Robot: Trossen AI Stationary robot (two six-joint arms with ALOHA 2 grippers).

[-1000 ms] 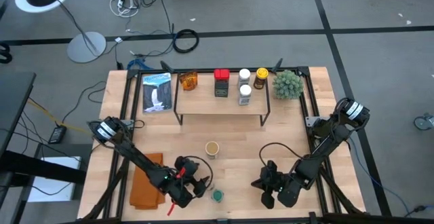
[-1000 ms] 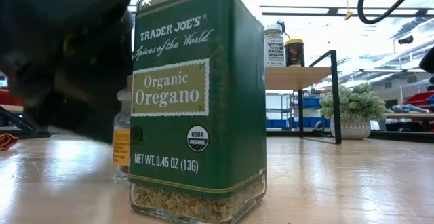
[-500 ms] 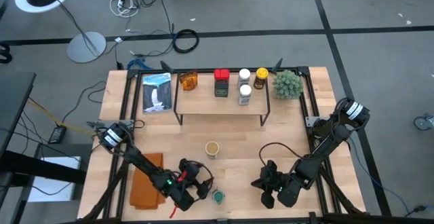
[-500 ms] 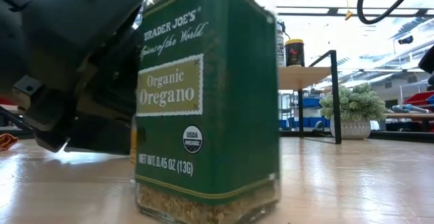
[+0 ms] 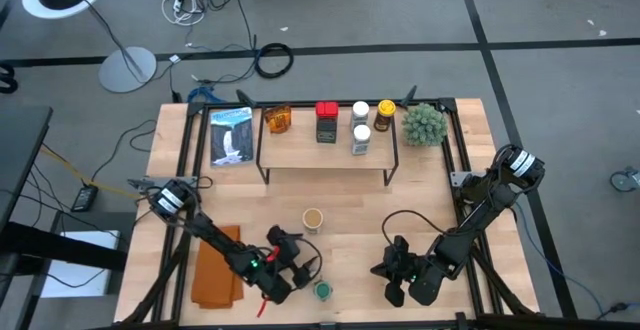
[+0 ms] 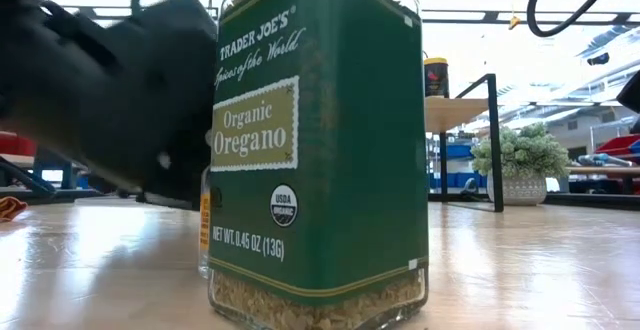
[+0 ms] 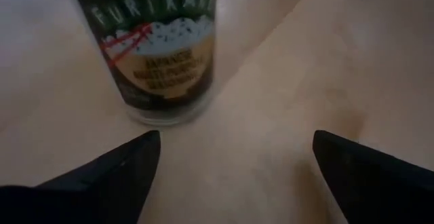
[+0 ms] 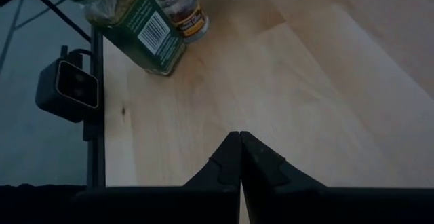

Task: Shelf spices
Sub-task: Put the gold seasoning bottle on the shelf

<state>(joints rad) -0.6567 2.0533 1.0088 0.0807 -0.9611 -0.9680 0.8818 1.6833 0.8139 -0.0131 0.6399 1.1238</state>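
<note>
A green oregano jar [image 6: 315, 150] stands upright near the table's front edge [image 5: 321, 289]. Just behind it stands a small orange-labelled jar and, farther back, a tan-lidded furikake jar [image 5: 313, 218], also upright [image 7: 159, 54]. My left gripper [image 5: 296, 258] is open and low over the table left of the oregano jar. Its fingers [image 7: 234, 139] point at the furikake jar, short of it. The shelf [image 5: 325, 155] at the back carries an amber jar [image 5: 278, 120], a red tin [image 5: 326, 121], two white-capped jars [image 5: 360, 127] and a yellow-lidded jar [image 5: 385, 115]. My right gripper [image 8: 239, 142] is shut above bare wood at the front right [image 5: 388, 270]. My left gripper stands close beside the oregano jar [image 5: 321, 289], on its left. The jar hides the gap in the low view, so I cannot tell whether the gripper's outer side touches it. Nothing is between the fingers.
A spiky green plant ball [image 5: 423, 123] sits right of the shelf and a booklet [image 5: 231, 135] left of it. An orange cloth [image 5: 215, 270] lies at the front left under my left arm. Bare wood lies between the shelf and the furikake jar.
My left gripper has rolled, sunk a little and moved toward the table's right, coming in behind the oregano jar while staying open. The oregano jar has slid slightly toward the right and turned a little, still upright.
</note>
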